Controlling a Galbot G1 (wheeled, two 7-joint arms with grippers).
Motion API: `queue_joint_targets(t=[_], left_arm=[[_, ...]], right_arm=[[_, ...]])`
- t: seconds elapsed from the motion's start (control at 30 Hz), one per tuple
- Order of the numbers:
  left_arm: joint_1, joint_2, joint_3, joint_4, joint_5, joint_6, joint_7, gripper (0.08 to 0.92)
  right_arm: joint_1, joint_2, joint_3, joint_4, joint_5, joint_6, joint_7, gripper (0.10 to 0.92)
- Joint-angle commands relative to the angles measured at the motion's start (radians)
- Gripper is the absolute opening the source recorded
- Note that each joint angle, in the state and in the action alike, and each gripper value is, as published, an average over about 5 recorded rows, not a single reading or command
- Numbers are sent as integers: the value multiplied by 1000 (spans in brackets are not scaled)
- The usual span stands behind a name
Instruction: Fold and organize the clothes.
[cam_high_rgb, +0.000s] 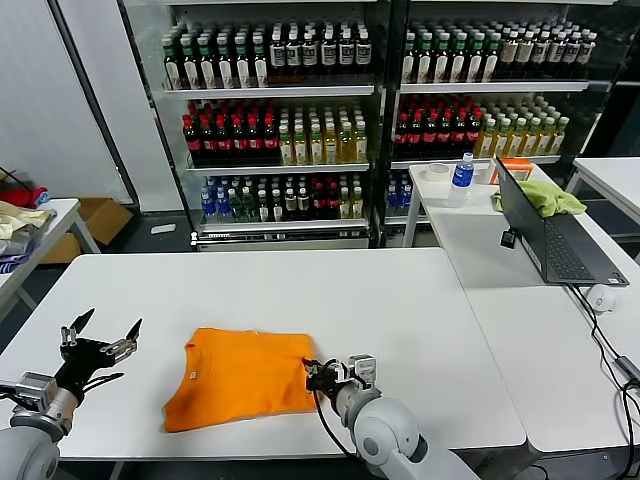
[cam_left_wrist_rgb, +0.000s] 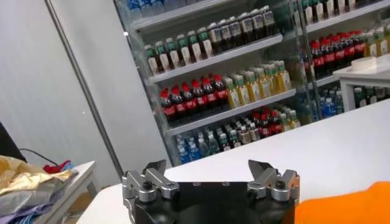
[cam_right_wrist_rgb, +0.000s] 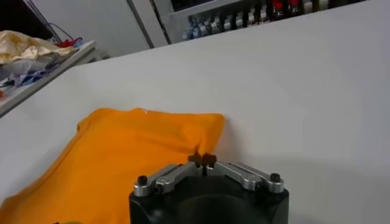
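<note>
The clothes are one bright orange T-shirt (cam_high_rgb: 240, 375), lying partly folded on the white table (cam_high_rgb: 300, 290) near its front edge. My right gripper (cam_high_rgb: 318, 376) is at the shirt's right edge, low on the table. In the right wrist view its fingertips (cam_right_wrist_rgb: 203, 160) are pressed together on the hem of the T-shirt (cam_right_wrist_rgb: 122, 158), and a crease runs up from them. My left gripper (cam_high_rgb: 100, 335) hovers left of the shirt, apart from it, with its fingers spread wide. The left wrist view shows the left gripper (cam_left_wrist_rgb: 210, 170) empty, with a corner of the T-shirt (cam_left_wrist_rgb: 353, 204) beside it.
A second white table on the right carries an open laptop (cam_high_rgb: 545, 225), a yellow-green cloth (cam_high_rgb: 548, 197), a water bottle (cam_high_rgb: 461, 172) and a mouse (cam_high_rgb: 600, 297). Drink shelves (cam_high_rgb: 300, 140) stand behind. A pile of garments (cam_high_rgb: 20, 215) lies on a side table at far left.
</note>
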Motion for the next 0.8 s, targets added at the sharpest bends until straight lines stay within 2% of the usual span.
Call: queue_joint_targets(t=[0.03,0.27,0.57,0.8], left_arm=[[-2,3,1,2,2,8,1,823],[-20,1,22,9,3,7,1,823],[-44,-1,64,23,12,-20,1,823],[-67,0,117,32,7,-157,22,823]], right_arm=[[-1,-34,93,31,-50,1,-45,106],[-52,-95,196,62,-56,1,-46,106],[-199,-117,318,118,-209,3,-111,106],[-207,-91,345,91,-286,14,-137,106]])
